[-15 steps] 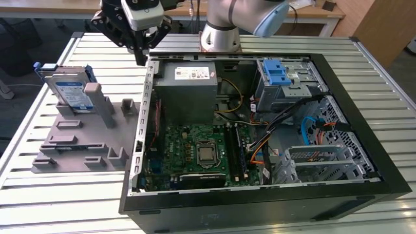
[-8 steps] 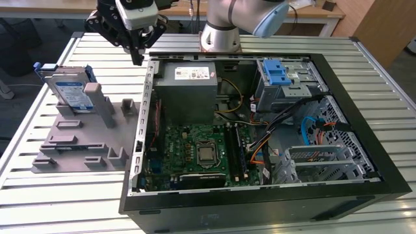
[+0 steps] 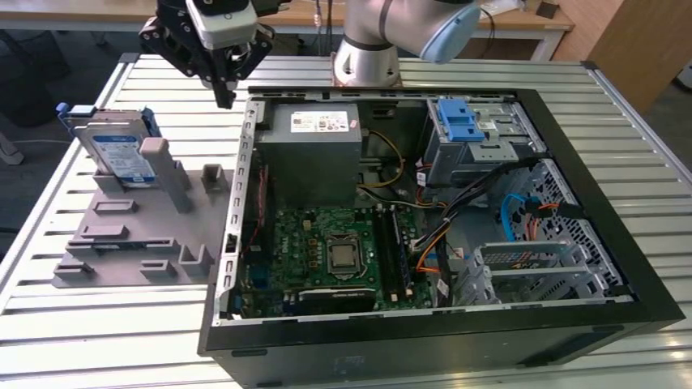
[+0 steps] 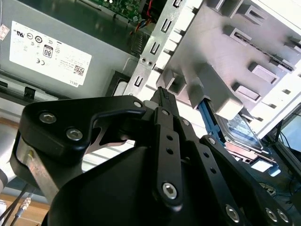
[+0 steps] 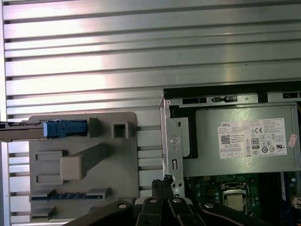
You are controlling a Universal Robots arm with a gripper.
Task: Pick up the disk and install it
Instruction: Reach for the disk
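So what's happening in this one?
A single robot arm's hand, shut and holding nothing, hangs above the table between the grey fixture and the open computer case. The disk stands on edge in the fixture on the exterior view's left, not yet picked up.

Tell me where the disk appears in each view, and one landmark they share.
Exterior view: the disk stands on edge in the grey fixture, on the exterior view's left of the computer case.
Second wrist view: disk behind the fixture's block.
First wrist view: edge-on in the fixture's slot.
Shared landmark: power supply.
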